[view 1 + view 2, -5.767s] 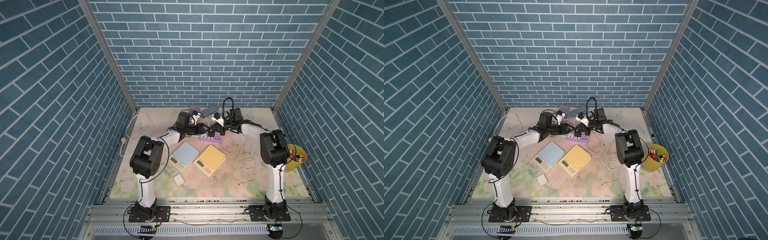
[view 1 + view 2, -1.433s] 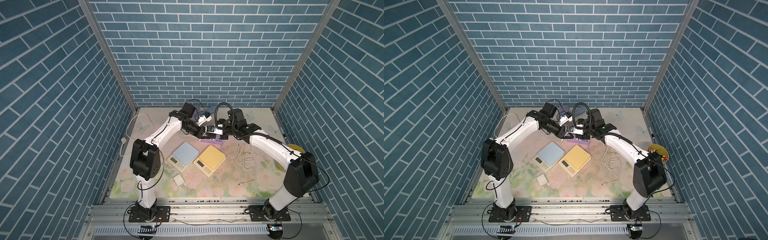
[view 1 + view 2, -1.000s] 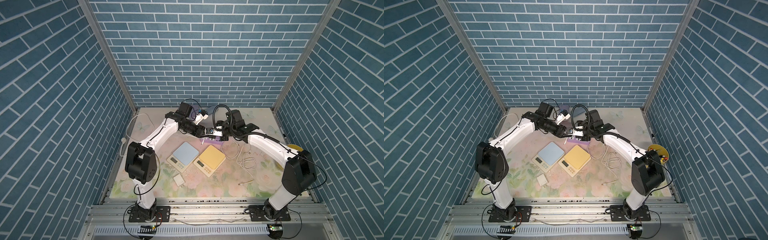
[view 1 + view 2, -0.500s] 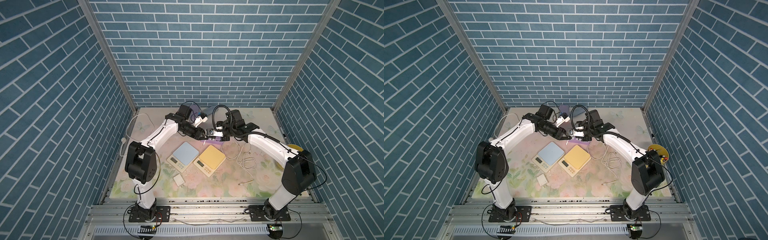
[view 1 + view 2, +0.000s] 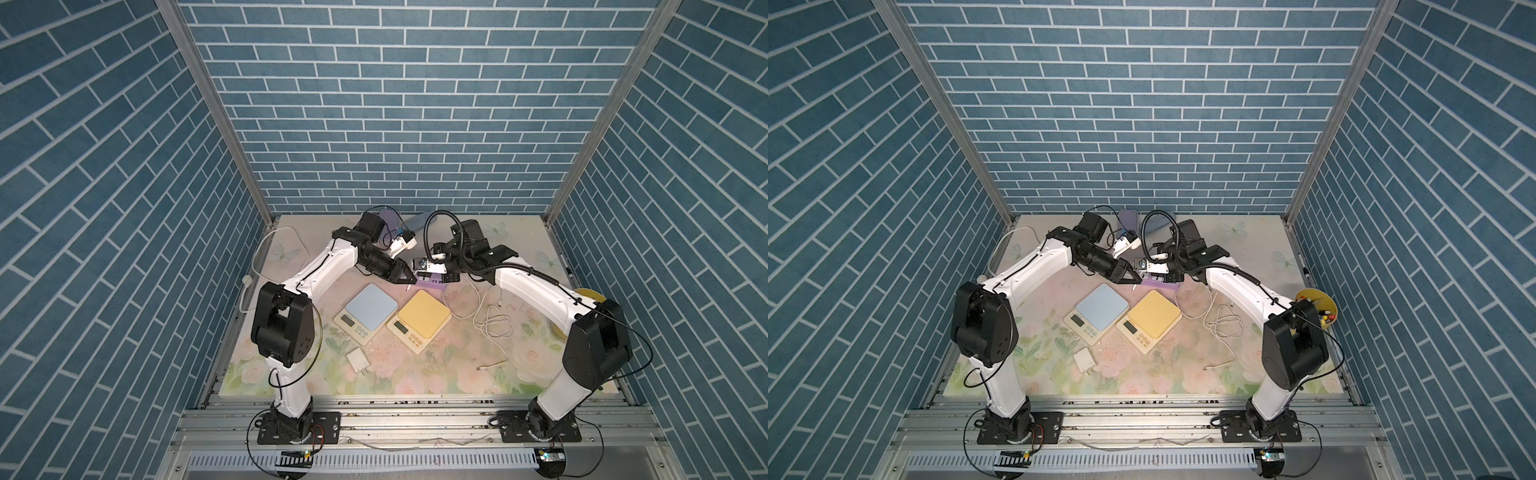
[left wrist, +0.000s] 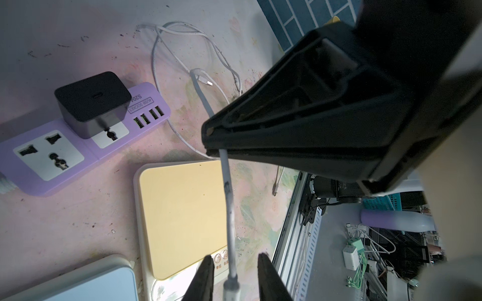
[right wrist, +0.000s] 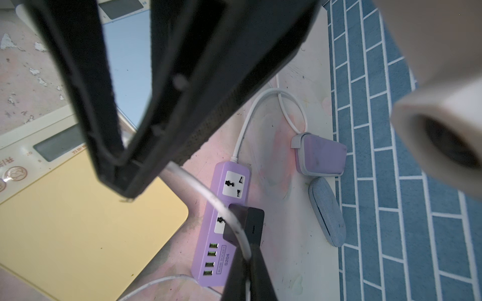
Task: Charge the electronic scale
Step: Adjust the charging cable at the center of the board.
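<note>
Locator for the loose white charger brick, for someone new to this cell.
On the floral table mat, go to the front, toward the left arm. The small white square charger brick lies alone in front of the blue-topped scale. Unlike the black adapter, it is not plugged into the purple power strip.

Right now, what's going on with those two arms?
The right gripper is shut on the white cable, lifted off the table by the purple strip. The left gripper straddles the cable near its end, jaws apart, not yet gripping. A black charger sits in the strip. The blue scale and yellow scale lie untouched.
</note>
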### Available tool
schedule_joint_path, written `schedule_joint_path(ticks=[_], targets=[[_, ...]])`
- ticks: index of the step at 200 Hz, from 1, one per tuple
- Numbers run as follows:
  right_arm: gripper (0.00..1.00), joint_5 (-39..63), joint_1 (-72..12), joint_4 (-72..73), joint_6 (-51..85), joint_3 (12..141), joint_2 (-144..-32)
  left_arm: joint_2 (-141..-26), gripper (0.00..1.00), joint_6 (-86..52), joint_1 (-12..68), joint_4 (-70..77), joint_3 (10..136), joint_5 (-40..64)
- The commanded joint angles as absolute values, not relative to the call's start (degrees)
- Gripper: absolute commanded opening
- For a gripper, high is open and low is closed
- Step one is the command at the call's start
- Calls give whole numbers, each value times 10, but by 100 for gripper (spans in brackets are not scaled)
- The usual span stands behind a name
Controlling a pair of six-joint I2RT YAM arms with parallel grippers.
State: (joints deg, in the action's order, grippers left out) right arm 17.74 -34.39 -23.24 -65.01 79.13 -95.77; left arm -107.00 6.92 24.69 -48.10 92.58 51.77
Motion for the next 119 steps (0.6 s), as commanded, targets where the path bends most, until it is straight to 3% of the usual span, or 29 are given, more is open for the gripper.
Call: schedule_joint_path(ticks=[1, 69, 89, 119], targets=[[0, 182, -346, -249, -681, 809, -966, -1082, 24, 82, 250, -497, 927, 532], [0, 192, -346, -247, -675, 809, -965, -1086, 0, 82, 251, -494, 928, 538], [0, 192, -346, -224, -655, 802, -960, -1085, 0, 74, 251, -484, 926, 530], [39, 183, -344, -159, -593, 771, -937, -1066, 0, 8, 251, -405, 893, 466]])
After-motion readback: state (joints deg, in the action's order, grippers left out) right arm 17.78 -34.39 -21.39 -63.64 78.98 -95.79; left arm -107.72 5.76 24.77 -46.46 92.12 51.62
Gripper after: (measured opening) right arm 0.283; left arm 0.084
